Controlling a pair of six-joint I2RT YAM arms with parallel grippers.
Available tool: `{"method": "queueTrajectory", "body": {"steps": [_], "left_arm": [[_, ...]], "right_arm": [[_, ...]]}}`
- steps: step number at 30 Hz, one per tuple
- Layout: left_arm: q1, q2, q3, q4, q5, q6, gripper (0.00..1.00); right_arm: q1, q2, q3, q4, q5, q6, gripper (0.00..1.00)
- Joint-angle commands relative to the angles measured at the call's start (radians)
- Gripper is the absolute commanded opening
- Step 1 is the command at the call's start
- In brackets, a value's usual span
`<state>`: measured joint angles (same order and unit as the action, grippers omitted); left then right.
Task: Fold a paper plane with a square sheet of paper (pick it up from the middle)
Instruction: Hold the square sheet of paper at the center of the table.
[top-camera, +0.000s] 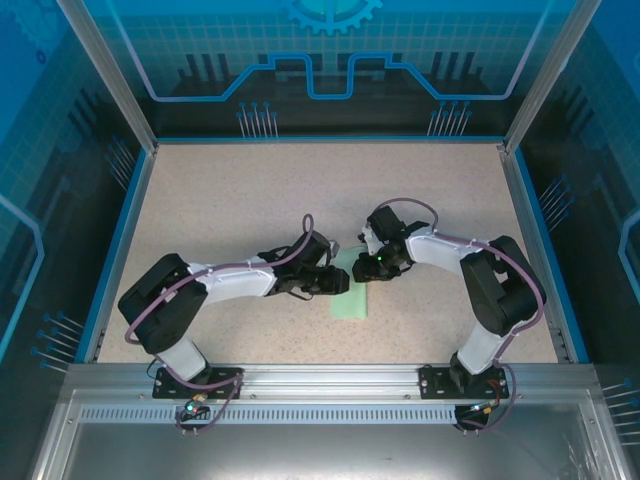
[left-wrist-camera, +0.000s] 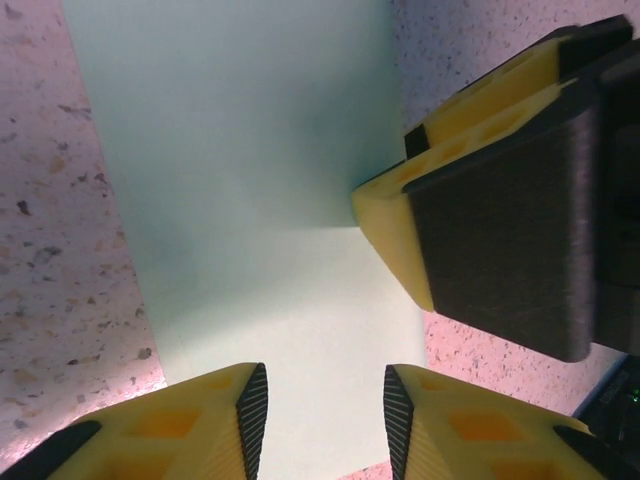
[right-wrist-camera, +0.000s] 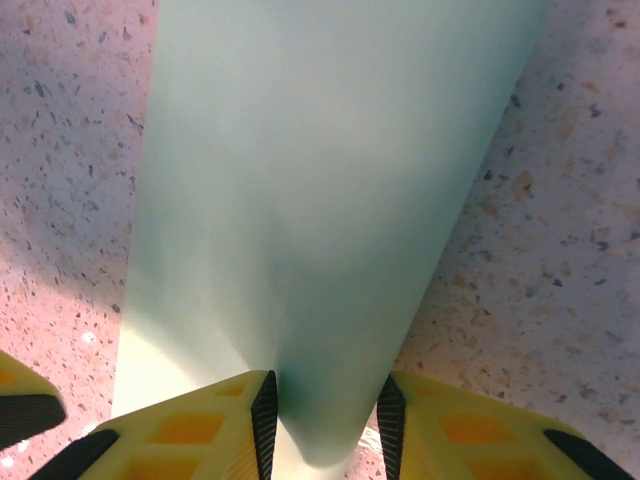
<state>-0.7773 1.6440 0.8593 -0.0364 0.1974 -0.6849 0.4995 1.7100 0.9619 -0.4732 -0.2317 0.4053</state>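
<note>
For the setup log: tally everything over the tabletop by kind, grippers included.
Pale green paper sheet: 1
Two-finger grippers: 2, the left gripper and the right gripper
Total: 3

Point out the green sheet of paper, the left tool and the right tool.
sheet of paper (top-camera: 352, 303): top view, its bare near end.
left tool (left-wrist-camera: 325, 412): left wrist view, midway between its fingertips.
right tool (right-wrist-camera: 325, 412): right wrist view, midway between its fingertips.
</note>
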Motion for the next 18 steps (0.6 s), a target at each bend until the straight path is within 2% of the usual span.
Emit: {"method": "queueTrajectory", "body": {"steps": [1, 12, 18], "left_arm": [[-0.002, -0.038, 0.04, -0.085, -0.049, 0.047, 0.4], [0.021, -0.078, 0.036, -0.161, -0.111, 0.039, 0.41], [0.04, -0.103, 0.013, -0.162, -0.102, 0.026, 0.42]], "right_arm": [[0.014, 0.017, 0.032, -0.035, 0.017, -0.03, 0.36], [0.014, 0.025, 0.034, -0.026, 0.022, 0.034, 0.38], [0.014, 0.03, 0.029, -0.013, 0.024, 0.066, 0.38]]}}
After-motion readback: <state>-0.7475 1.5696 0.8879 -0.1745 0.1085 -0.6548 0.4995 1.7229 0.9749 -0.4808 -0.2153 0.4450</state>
